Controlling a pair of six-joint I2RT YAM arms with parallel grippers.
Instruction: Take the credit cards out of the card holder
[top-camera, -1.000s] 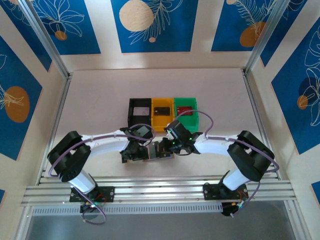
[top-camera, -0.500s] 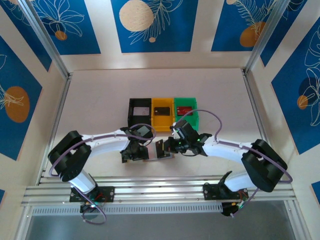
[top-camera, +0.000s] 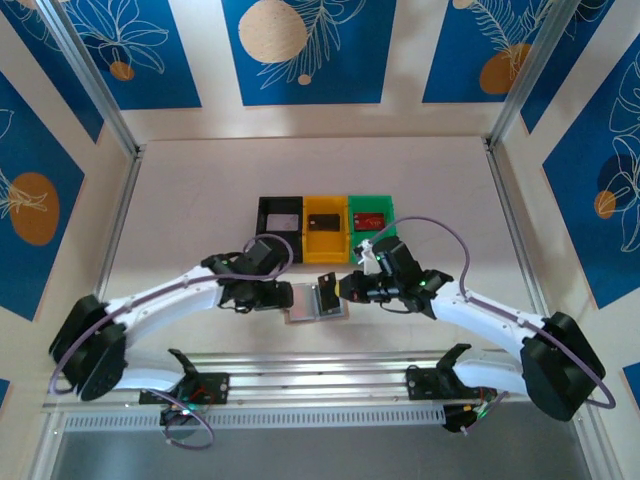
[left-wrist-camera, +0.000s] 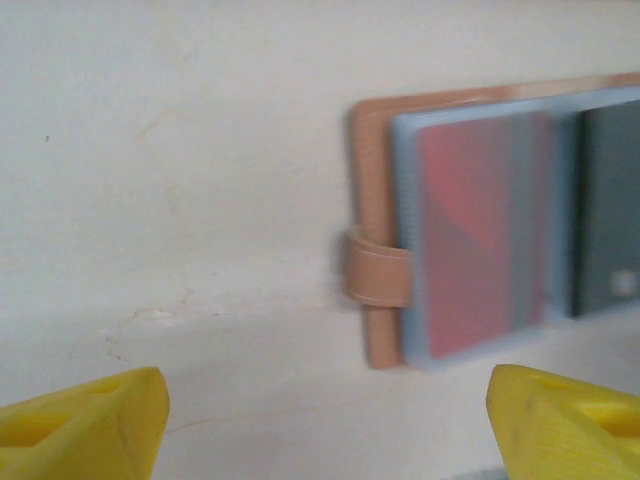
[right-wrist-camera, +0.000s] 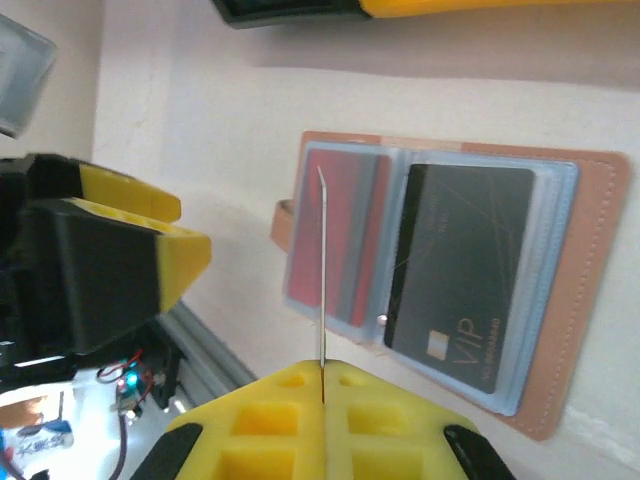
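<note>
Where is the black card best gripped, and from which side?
The black card lies flat in the holder's pocket away from the tab, so its face gives no pinch. Probably take the long edge by the fold, where it seems to reach past the pocket, coming low from the tab side.

The tan leather-like bifold card holder (right-wrist-camera: 590, 250) lies open and flat on the table, its pale blue pocket panels facing up. It is just beneath the tips of the right pincer (right-wrist-camera: 322, 378) and just ahead of the wide-spread left pincer (left-wrist-camera: 325, 425). Its little snap tab (left-wrist-camera: 378, 267) sticks out on the side toward the left pincer. A red credit card (right-wrist-camera: 348, 200) sits in the pocket beside the tab, and a black card marked VIP (right-wrist-camera: 460, 265) in the next pocket. A third thin card (right-wrist-camera: 322, 270) stands on edge above the red one, pinched in the closed right pincer.
</note>
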